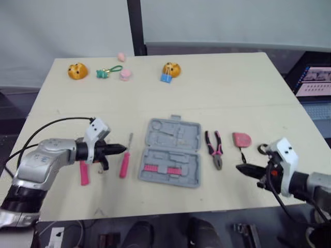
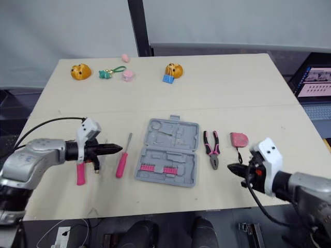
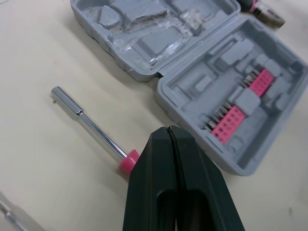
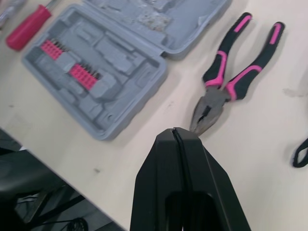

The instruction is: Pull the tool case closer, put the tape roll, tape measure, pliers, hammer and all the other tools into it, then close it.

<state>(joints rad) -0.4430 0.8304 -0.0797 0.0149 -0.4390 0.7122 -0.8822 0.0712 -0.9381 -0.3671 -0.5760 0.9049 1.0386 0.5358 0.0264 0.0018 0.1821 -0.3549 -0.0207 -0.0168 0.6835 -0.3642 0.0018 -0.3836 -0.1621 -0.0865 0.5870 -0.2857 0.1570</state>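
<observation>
While the left claw (image 1: 123, 149) and right claw (image 1: 239, 167) hang closed, the tool case (image 1: 170, 153) lies open between them.

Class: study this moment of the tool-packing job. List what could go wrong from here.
1. The left gripper is shut by the screwdriver; moving in shut could roll it away.
2. The case lies open; dragging it closer might jolt the pink bits loose or swing the lid.
3. The pliers lie flat with handles spread, near the shut right gripper; a pinch may slip, and they may not fit their slot.
</observation>
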